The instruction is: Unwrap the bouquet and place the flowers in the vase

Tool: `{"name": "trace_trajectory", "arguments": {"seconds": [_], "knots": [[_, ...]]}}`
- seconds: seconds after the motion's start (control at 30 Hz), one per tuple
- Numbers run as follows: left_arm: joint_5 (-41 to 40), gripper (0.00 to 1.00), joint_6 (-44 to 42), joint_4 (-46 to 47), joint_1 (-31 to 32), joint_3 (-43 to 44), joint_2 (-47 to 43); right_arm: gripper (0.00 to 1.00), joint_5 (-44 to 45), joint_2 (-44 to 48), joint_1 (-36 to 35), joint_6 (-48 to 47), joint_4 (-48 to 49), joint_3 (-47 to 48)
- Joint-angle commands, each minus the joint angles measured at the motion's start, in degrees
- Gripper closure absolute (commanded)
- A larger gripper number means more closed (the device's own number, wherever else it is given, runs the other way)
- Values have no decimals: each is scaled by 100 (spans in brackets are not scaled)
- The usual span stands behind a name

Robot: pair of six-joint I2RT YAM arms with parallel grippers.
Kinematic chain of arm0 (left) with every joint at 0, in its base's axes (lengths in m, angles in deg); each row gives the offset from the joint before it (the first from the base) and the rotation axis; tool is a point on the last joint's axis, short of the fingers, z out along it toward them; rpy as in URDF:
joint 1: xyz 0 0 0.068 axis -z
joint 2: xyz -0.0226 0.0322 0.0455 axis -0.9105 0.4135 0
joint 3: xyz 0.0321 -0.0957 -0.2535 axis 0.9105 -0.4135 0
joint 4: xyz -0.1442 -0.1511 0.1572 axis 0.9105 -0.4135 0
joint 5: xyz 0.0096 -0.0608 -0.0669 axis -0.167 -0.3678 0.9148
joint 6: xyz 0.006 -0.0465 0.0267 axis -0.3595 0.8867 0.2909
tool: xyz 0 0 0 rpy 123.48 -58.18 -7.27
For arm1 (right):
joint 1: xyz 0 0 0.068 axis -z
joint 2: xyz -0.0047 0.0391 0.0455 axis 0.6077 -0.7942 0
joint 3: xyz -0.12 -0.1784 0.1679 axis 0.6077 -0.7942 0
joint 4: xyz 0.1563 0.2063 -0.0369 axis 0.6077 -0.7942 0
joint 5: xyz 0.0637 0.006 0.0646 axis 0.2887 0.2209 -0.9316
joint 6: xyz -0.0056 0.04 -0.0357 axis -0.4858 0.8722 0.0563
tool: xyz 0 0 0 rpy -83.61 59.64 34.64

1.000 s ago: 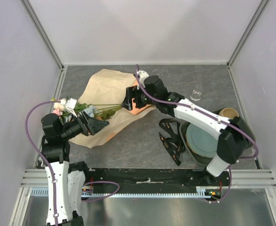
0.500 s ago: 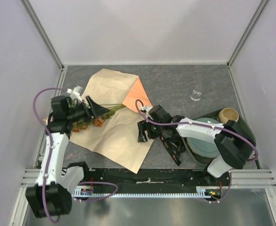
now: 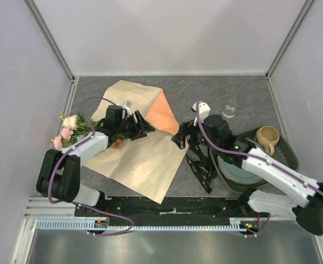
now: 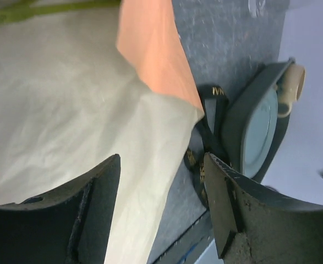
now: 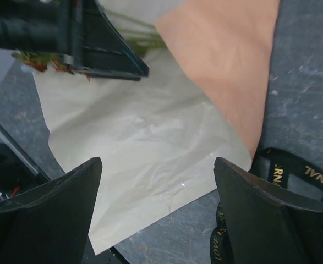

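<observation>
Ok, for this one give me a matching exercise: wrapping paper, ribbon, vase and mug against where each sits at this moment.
1. wrapping paper
2. ribbon
3. vase
4. mug

A. on the dark tray
B. lying loose between paper and tray
C. spread open on the table
D. upright and empty, on bare table toward the far right

Pairs: 1-C, 2-B, 3-D, 4-A.

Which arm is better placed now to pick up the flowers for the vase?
Left. The left gripper, open, hovers above the paper close to the stems of the flowers. The right gripper, also open, is across the paper by the ribbon, nearer the vase.
</observation>
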Motion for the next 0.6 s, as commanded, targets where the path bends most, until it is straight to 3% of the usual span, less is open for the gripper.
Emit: {"name": "trace_trajectory", "arguments": {"seconds": [0.0,0.17,0.57], "knots": [[-516,32,807,1398,133,307,960,9,939,1017,-20,-158,-244,-82],[-269,23,1414,2734,423,904,2259,8,1274,1739,-2,-228,-394,-240],[-120,19,1853,2894,1442,3664,4204,7,1423,2047,-2,-123,-781,-319]]}}
